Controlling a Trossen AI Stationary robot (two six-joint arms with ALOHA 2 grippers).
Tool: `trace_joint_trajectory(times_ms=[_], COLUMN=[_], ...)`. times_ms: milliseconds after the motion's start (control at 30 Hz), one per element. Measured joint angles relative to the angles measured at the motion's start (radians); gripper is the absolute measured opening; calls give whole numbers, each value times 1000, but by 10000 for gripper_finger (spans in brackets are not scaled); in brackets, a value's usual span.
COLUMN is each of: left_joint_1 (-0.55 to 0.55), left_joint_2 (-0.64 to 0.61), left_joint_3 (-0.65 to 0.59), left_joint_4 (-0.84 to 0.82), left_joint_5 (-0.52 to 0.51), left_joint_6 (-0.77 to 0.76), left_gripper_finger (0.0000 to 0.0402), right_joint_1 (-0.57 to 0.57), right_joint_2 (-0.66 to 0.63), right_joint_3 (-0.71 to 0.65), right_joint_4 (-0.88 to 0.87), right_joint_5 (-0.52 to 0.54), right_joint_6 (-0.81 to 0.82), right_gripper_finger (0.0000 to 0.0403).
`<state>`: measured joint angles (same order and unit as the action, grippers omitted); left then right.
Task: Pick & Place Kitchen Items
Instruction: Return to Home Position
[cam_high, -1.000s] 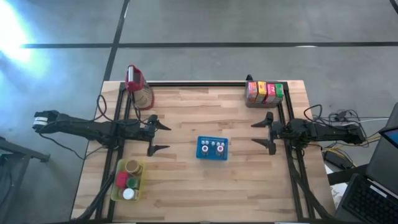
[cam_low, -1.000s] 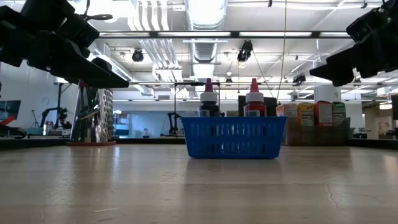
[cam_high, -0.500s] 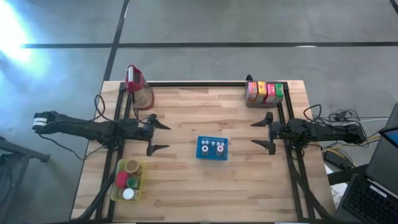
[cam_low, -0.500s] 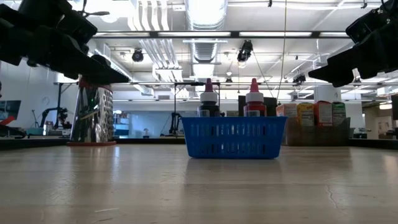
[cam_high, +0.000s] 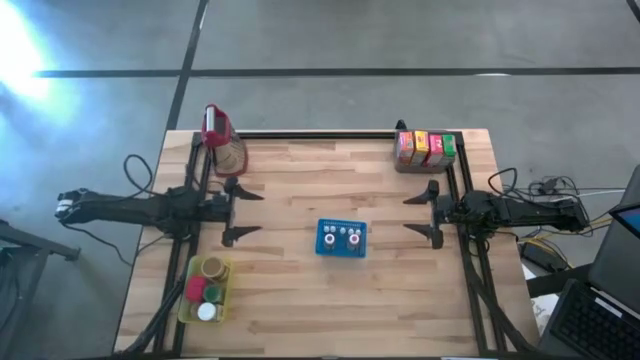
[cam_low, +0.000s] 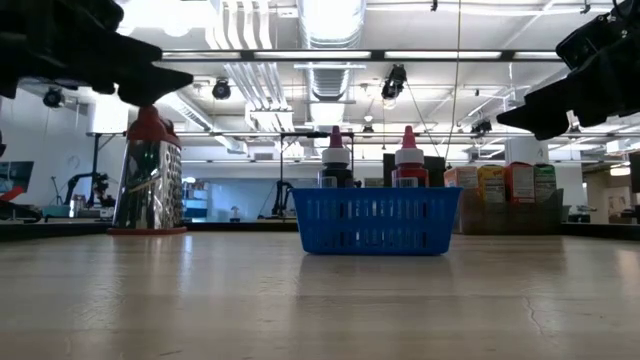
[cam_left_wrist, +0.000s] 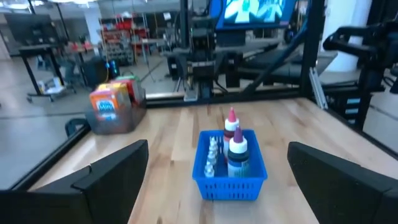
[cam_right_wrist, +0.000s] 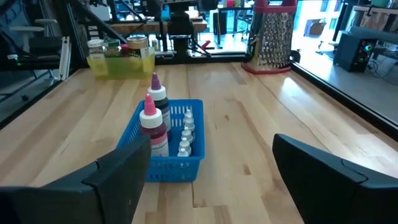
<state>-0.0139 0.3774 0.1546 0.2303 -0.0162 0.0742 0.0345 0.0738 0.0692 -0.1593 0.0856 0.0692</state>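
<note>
Surface: a light wooden plank surface (cam_high: 300, 300), on a grey concrete floor (cam_high: 400, 40) crossed by dark lines. Nearest, at the left corner, a yellow plastic bin (cam_high: 183, 300) holds small lidded jars standing upright, tops upward. At mid-surface stands a blue perforated plastic basket (cam_high: 321, 238), its long axis running left to right. In it a purple-capped bottle (cam_low: 336, 160) and a pink-capped bottle (cam_low: 407, 160) stand upright side by side, nozzles pointing straight up, with tiny white-capped bottles (cam_left_wrist: 214, 152) beside them, also upright. The left end effector (cam_high: 258, 212) hangs over the surface to the left of the basket and the right end effector (cam_high: 407, 214) to its right. Both face the basket with fingers spread wide, holding nothing and well apart from it. At the far left corner stands a metal box grater with a red top (cam_high: 224, 140). At the far right corner a row of red, orange, yellow and green cartons (cam_high: 425, 147) stands upright, the row running left to right. Beyond, the low view shows ceiling ducts and strip lights (cam_low: 330, 20). Change noted: against one second ago the left end effector has risen, uncovering the grater's top in the low view. The right arm, basket and bins are unmoved.
</note>
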Motion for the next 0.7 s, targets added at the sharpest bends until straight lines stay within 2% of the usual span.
trace_joint_trajectory(times_ms=[300, 500, 700], left_joint_1=[0, 0, -1], left_joint_2=[-239, -366, -375], left_joint_3=[-145, -144, -144], left_joint_4=[-14, -202, -223], left_joint_5=[-1, -3, 1], left_joint_6=[-8, -7, -65], left_gripper_finger=[389, 390, 389], right_joint_1=[0, 0, 0], right_joint_2=[0, 0, 0], right_joint_3=[0, 0, 0], right_joint_4=[0, 0, 1], right_joint_5=[0, 0, 0], right_joint_6=[0, -1, -1], right_gripper_finger=[299, 282, 265])
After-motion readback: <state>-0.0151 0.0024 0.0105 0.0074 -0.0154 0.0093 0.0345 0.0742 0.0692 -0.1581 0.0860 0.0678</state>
